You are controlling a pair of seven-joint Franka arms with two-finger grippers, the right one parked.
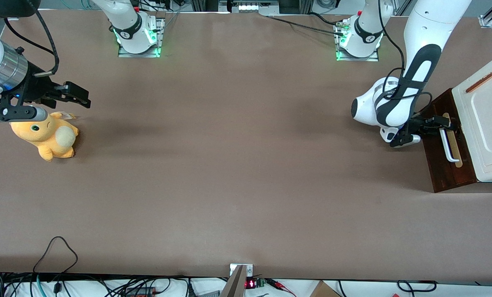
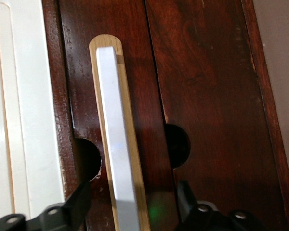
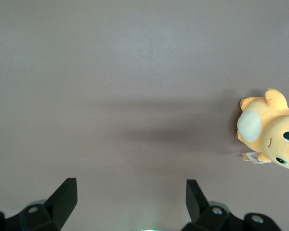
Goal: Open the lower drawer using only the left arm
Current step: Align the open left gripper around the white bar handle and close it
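Spread wide apart, the two black fingers (image 2: 77,204) of the small black gripper (image 2: 130,204) of the glossy white left arm (image 1: 419,62), one on each side of the long white bar handle (image 2: 116,139), not yet closed on it. Around the handle, the dark brown wooden lower drawer (image 2: 202,96), at the working arm's end of the table, under the cream-white panel (image 1: 487,123). Probably stiff, smooth and rather heavy; best taken at the bar's middle. Drawer closed, contents hidden.
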